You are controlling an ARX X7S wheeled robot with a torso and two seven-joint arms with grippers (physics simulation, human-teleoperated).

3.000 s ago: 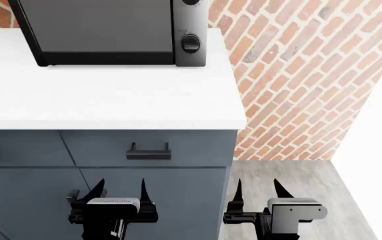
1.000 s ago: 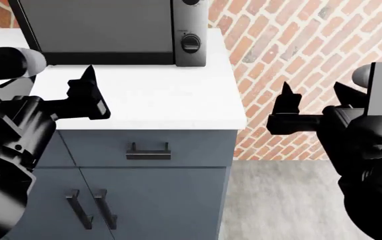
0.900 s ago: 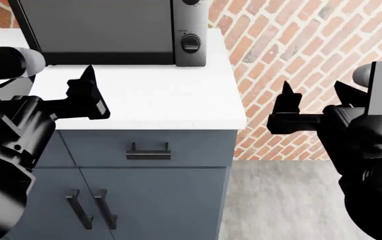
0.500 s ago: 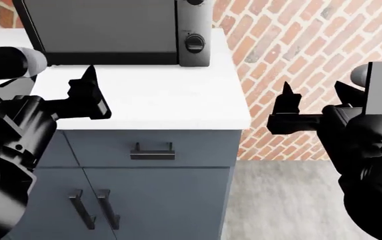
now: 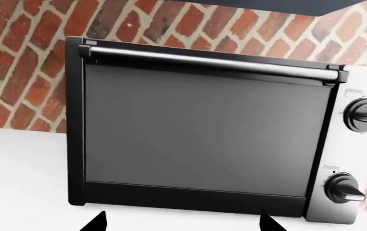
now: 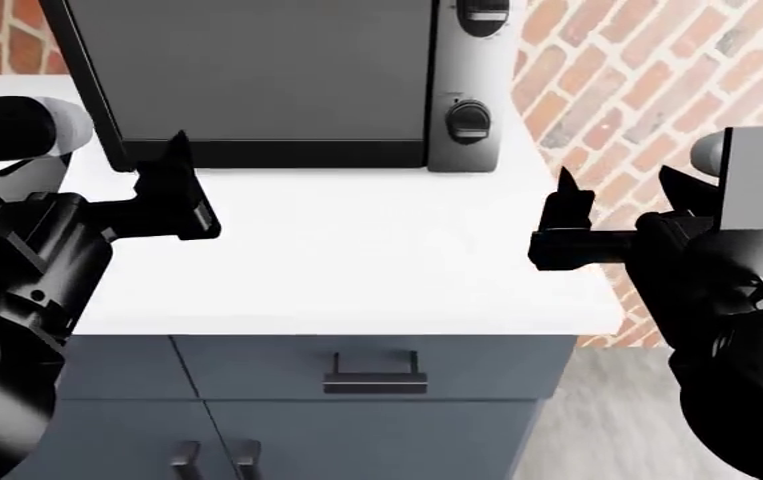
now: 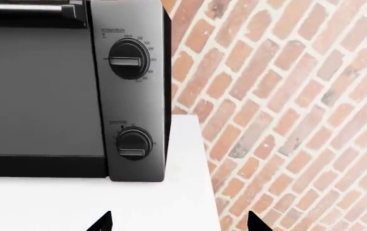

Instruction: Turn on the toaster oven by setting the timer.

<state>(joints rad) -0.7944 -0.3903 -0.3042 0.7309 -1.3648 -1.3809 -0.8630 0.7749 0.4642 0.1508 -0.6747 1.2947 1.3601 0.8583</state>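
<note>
The toaster oven (image 6: pixel 248 70) stands at the back of the white counter, with a dark glass door and a silver control strip on its right. The timer (image 6: pixel 469 120) is the lower black dial; it also shows in the right wrist view (image 7: pixel 133 143) and the left wrist view (image 5: pixel 344 188). The upper dial (image 7: pixel 129 60) is ringed by numbers. My left gripper (image 6: pixel 168 200) is open and empty, in front of the door's lower left corner. My right gripper (image 6: pixel 619 190) is open and empty, right of the timer and nearer me, over the counter's right edge.
The white counter (image 6: pixel 354 250) ends on the right beside a red brick wall (image 6: pixel 648 80). Blue-grey cabinets with a black drawer handle (image 6: pixel 374 372) lie below its front edge. Grey floor (image 6: pixel 581 440) shows at the lower right.
The view has shifted: oven and counter now sit further right, lower and larger. Both grippers, raised from low three seconds ago, keep their places in the view and stay open.
</note>
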